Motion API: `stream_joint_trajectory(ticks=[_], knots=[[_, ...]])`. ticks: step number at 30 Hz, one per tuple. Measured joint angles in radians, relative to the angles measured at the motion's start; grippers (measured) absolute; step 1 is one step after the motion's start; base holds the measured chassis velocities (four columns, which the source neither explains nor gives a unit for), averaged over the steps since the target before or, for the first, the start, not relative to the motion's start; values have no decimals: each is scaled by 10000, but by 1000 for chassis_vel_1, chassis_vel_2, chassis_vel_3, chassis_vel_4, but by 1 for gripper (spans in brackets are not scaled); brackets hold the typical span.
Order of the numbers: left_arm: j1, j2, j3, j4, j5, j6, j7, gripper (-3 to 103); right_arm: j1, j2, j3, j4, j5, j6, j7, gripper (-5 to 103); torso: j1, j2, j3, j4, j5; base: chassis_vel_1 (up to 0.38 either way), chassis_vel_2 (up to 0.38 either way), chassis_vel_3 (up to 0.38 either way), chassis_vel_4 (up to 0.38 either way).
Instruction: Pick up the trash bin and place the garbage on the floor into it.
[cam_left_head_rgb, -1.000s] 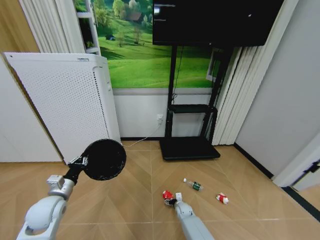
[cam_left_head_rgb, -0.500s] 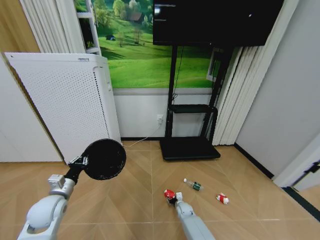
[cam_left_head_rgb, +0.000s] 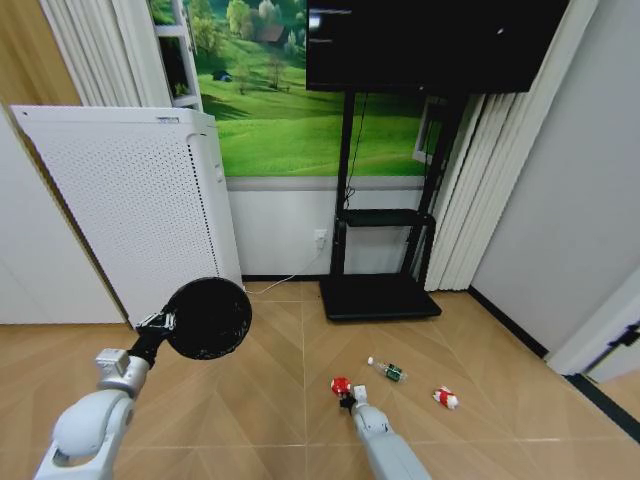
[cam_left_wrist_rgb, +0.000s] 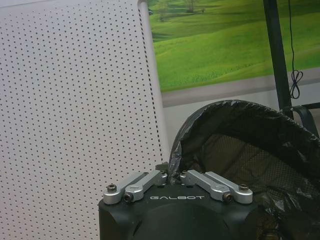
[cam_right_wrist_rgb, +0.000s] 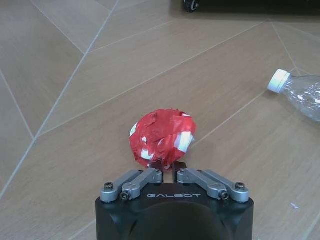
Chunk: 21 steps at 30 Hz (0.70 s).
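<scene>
Right gripper (cam_right_wrist_rgb: 167, 167) closing at the crumpled red can (cam_right_wrist_rgb: 161, 137), low over the parquet floor (cam_left_head_rgb: 270, 400) | left gripper (cam_left_wrist_rgb: 170, 175) pinches the trash bin (cam_left_head_rgb: 207, 318) rim, held high to the can's left (mouth faces away) | the can must travel leftward and up

Head cam: high up, looking forward and down over floor (cam_left_head_rgb: 260, 410), both arms poking in from bottom edge, far wall and TV stand (cam_left_head_rgb: 380, 290) beyond. Left wrist cam: right behind left gripper (cam_left_wrist_rgb: 172, 175), super close on bin (cam_left_wrist_rgb: 250, 145), faces white appliance (cam_left_wrist_rgb: 75, 100), same one at head view's left. Right wrist cam: low, behind right gripper (cam_right_wrist_rgb: 167, 165), aimed at floor, red can (cam_right_wrist_rgb: 161, 137) close, bottle (cam_right_wrist_rgb: 300, 92) at edge; head view catches both too.
</scene>
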<state>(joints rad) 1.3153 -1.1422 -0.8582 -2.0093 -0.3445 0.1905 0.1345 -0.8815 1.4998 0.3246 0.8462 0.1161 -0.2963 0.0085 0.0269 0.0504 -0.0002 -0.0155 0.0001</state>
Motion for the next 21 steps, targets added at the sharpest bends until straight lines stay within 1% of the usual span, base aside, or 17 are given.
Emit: stream_joint_trajectory(ticks=[2, 4, 12, 16, 18, 21], knots=[[-17, -1, 3, 5, 1, -1, 0, 3, -16, -67, 36, 27, 10, 3, -4, 3, 0, 0, 0, -1, 0, 0, 0, 0, 0], [-17, 1, 5, 6, 1, -1, 1, 3, -36, -93, 69, 53, 18, 3, -6, 2, 0, 0, 1, -1, 0, 0, 0, 0, 0], [-2, 5, 11, -24, 2, 0, 2, 3, -484, -345, 230, 638, 168, -19, -67, 2, 1, 0, 2, -3, 0, 0, 0, 0, 0], [30, -21, 9, -64, 3, 3, 2, 3, -730, -424, 489, 1022, 256, -76, -82, 1, 1, -1, 2, -3, 0, 0, 0, 0, 0], [52, -24, -14, -84, 2, 4, 1, 3, -898, -471, 862, 1368, 330, -128, -94, 1, 1, -1, 2, -3, 0, 0, 0, 0, 0], [52, -28, -25, -83, 2, 4, 3, 3, -986, -499, 1084, 1592, 423, -178, -107, 1, 3, -2, 3, -4, 1, 0, 0, 0, 0]])
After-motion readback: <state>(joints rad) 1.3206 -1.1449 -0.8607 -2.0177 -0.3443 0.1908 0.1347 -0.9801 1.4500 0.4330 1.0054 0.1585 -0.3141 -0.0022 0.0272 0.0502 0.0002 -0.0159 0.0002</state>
